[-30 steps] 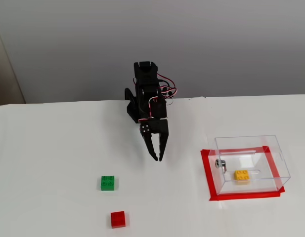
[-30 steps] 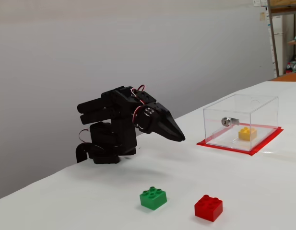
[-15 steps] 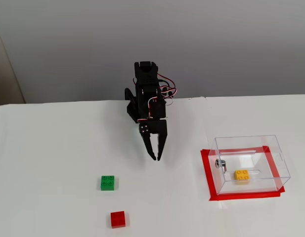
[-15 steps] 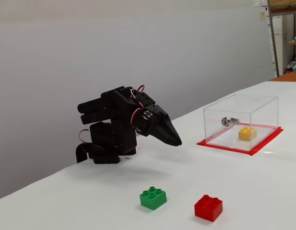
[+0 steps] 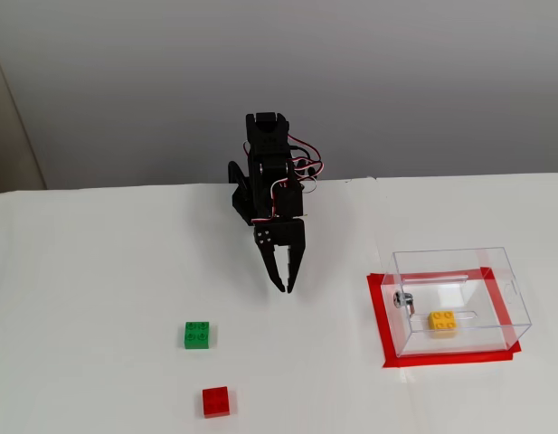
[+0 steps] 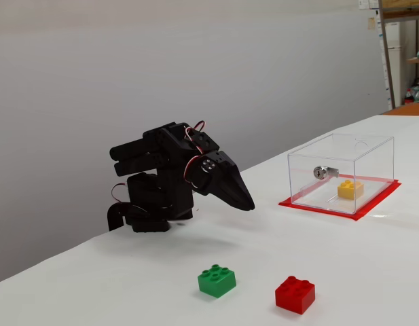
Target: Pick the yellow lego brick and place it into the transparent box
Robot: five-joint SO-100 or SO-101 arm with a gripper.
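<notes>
Lying on the white desk (image 5: 98,298): green brick (image 5: 197,334) and red brick (image 5: 216,401) near each other, red tape patch (image 5: 378,321) well apart at right, carrying the transparent box (image 5: 496,271); black arm base (image 6: 144,221) sitting at the rear

One high frontal view, one low side view.

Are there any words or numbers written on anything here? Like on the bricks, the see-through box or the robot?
No text can be read in either fixed view.
yellow lego brick: studs only, any stud lettering too small to tell.
green brick and red brick: same, nothing readable.
transparent box: clear walls, a metal fitting, no label.
gripper and arm: plain black, no markings visible.
Shelf items at the far right edge: too blurred to read.
</notes>
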